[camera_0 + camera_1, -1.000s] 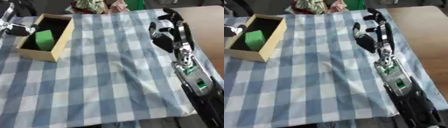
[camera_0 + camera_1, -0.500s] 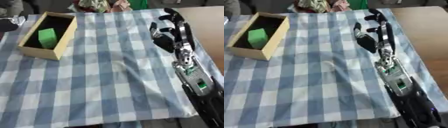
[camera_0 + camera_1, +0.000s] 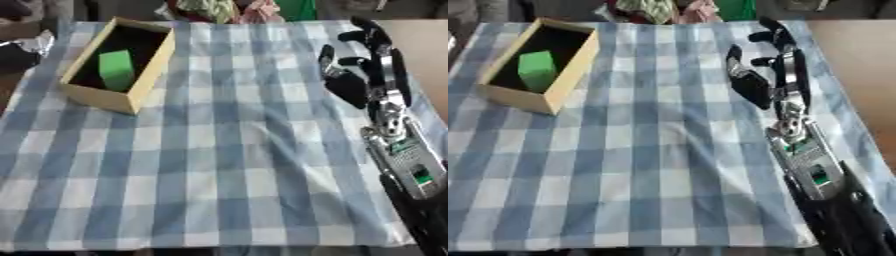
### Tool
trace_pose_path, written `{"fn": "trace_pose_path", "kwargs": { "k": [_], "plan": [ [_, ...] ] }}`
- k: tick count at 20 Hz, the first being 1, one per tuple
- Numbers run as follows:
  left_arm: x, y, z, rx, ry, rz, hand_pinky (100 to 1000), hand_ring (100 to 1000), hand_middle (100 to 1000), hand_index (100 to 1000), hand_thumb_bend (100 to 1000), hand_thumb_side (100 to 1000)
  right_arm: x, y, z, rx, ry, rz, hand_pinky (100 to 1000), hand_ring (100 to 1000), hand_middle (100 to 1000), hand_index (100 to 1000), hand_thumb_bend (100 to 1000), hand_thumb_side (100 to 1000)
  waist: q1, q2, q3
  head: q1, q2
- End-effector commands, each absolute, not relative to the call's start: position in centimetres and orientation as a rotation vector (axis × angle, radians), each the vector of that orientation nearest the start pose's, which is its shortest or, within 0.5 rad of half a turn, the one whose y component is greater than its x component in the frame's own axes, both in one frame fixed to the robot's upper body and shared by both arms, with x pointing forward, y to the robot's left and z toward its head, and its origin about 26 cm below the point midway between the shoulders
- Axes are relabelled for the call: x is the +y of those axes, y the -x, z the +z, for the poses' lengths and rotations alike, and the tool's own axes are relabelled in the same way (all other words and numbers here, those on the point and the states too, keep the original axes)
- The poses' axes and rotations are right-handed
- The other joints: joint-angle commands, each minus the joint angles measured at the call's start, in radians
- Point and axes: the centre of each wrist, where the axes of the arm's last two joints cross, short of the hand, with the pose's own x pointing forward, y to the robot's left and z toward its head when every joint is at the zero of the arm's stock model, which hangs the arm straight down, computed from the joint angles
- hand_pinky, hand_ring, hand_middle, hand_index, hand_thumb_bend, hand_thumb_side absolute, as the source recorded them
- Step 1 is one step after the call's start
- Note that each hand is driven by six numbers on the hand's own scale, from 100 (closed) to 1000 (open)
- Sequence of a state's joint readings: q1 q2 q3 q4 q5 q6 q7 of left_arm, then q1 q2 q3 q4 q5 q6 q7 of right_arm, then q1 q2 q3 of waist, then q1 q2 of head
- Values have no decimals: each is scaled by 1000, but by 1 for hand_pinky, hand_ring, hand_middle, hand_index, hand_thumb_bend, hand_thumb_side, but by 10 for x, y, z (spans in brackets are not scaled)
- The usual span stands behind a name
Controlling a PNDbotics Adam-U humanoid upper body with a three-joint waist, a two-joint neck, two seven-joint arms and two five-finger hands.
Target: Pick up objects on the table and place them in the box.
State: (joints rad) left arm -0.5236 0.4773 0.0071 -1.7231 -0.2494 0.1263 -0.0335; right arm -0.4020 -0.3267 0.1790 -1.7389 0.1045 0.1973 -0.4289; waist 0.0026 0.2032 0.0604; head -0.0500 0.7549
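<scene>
A tan open box (image 3: 140,80) stands at the far left of the blue checked cloth. Inside it a green block (image 3: 115,70) stands upright. My right hand (image 3: 348,88) hovers over the cloth's far right part, palm turned toward the middle, fingers relaxed and spread, holding nothing. Its silver forearm (image 3: 402,155) runs down to the lower right corner. At the left edge, beside the box, a dark and silver shape (image 3: 19,50) shows; it looks like my left hand, and its fingers cannot be made out. No loose object lies on the cloth.
The checked cloth (image 3: 219,165) covers most of the table, with bare brown tabletop (image 3: 424,35) to the right of it. Patterned fabric items (image 3: 214,7) and something green (image 3: 297,7) sit past the far edge.
The left hand has drawn back from the box toward the left edge. The whole picture has shifted slightly right, so the camera moved. The right hand holds the same pose.
</scene>
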Motion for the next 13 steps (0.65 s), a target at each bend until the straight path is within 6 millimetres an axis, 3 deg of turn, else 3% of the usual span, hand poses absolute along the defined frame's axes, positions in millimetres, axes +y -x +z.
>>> {"fn": "trace_pose_path", "kwargs": {
  "k": [1, 13],
  "plan": [
    [291, -354, 240, -2095, -600, -557, 665, 618, 613, 815, 277, 100, -222, -343, 167, -2025, 482, 116, 658, 930, 683, 896, 157, 106, 0, -13, -3, 10, 0],
    [288, -356, 231, -2099, -541, -515, 658, 611, 604, 813, 243, 100, -223, -343, 167, -2026, 483, 99, 655, 927, 681, 896, 149, 105, -6, -15, -2, 5, 0]
  ]
}}
